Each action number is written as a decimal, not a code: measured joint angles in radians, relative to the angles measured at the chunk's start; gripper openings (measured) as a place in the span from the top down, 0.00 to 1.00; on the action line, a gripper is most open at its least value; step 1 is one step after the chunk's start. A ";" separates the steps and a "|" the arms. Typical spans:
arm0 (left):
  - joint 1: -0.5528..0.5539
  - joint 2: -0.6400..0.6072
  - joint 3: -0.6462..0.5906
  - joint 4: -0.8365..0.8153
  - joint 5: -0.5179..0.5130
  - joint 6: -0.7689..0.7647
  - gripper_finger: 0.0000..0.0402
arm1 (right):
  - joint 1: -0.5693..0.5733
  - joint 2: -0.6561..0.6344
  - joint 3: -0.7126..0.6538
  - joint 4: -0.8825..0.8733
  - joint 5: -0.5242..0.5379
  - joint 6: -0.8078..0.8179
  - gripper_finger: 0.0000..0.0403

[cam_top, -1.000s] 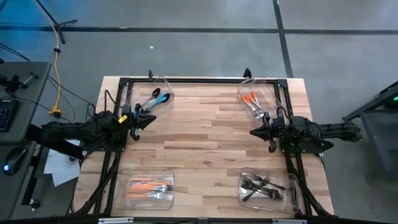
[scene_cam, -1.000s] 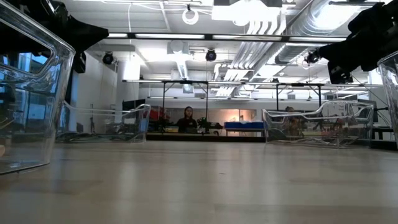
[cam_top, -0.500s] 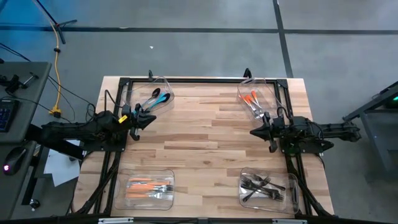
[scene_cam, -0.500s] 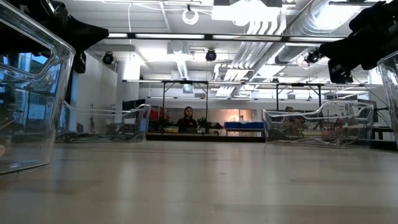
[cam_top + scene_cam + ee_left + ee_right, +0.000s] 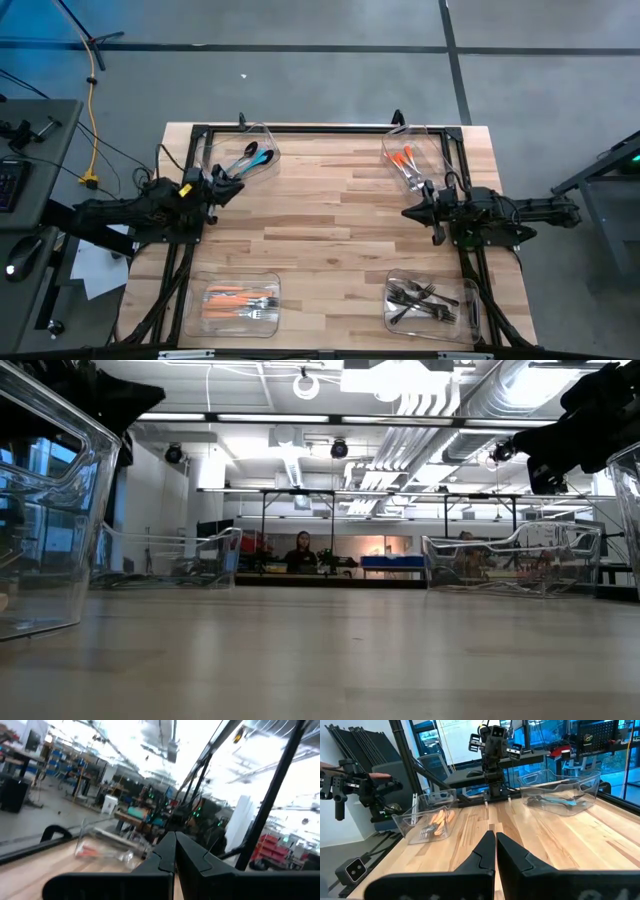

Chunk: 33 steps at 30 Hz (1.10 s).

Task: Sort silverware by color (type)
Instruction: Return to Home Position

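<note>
The silverware lies sorted in four clear bins. Teal-handled pieces [image 5: 250, 158] are far left and red-orange ones [image 5: 404, 159] far right. Orange ones [image 5: 240, 302] are near left and black ones [image 5: 424, 298] near right. My left gripper [image 5: 238, 184] hovers shut and empty just on the near side of the teal bin. In the left wrist view its fingers [image 5: 175, 851] are closed together. My right gripper [image 5: 405, 212] hovers shut and empty over bare wood, between the two right-hand bins. The right wrist view also shows it shut [image 5: 495, 842].
A black frame [image 5: 320, 128] runs around the table's edges. The middle of the wooden table [image 5: 320, 230] holds nothing. Beyond the table's left edge a desk [image 5: 30, 180] carries a keyboard and mouse. A person [image 5: 301, 550] sits far off in the room behind.
My left gripper has drawn back a little toward the table's left edge and risen slightly, staying shut. The right arm and the silverware have kept still.
</note>
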<state>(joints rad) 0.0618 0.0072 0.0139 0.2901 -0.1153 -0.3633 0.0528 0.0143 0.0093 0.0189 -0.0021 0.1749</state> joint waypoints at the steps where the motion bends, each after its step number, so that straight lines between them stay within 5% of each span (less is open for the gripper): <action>1: 0.000 -0.001 0.002 -0.004 0.000 0.001 1.00 | 0.000 0.000 0.000 0.000 -0.001 0.000 1.00; 9: -0.079 -0.003 0.000 -0.062 -0.009 0.003 1.00 | 0.000 0.002 0.000 0.000 -0.001 0.000 1.00; 14: -0.162 -0.004 -0.001 -0.209 -0.008 0.238 1.00 | 0.000 0.002 0.000 0.000 -0.001 0.000 1.00; 18: -0.174 -0.004 -0.001 -0.273 0.028 0.281 1.00 | 0.000 0.003 0.000 0.000 -0.001 0.000 1.00; 33: -0.173 0.000 -0.001 -0.270 0.036 0.263 1.00 | 0.000 0.004 -0.001 0.000 -0.001 0.000 1.00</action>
<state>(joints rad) -0.1112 0.0071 0.0128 0.0197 -0.0792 -0.1005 0.0528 0.0181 0.0086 0.0189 -0.0032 0.1749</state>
